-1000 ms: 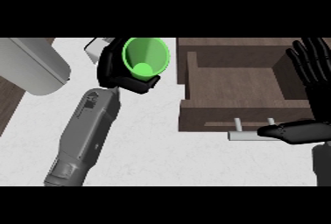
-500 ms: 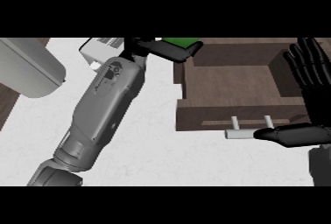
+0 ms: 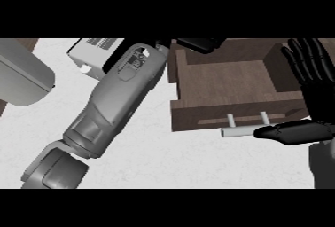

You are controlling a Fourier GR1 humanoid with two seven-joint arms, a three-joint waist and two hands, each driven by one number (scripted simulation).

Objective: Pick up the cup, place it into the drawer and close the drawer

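- Desk (image 3: 163, 164): the white top carried the drawer (image 3: 229, 82) towards its right edge. The drawer stood pulled out, and its wooden floor was bare where visible. Closing was not done.
- Left forearm (image 3: 114, 102): it lay diagonally from the desk's near-left corner to the drawer's far-left corner.
- Right hand (image 3: 314, 88): at the desk's right edge, fingers straight and upright, holding nothing. The thumb lay at the end of the handle (image 3: 239, 131); contact could not be confirmed.
- Left hand (image 3: 200, 43): only a black sliver showed, over the drawer's far-left corner. Its grasp could not be determined.
- Cup: not visible. Judged to be with the left hand, so placing was under way.
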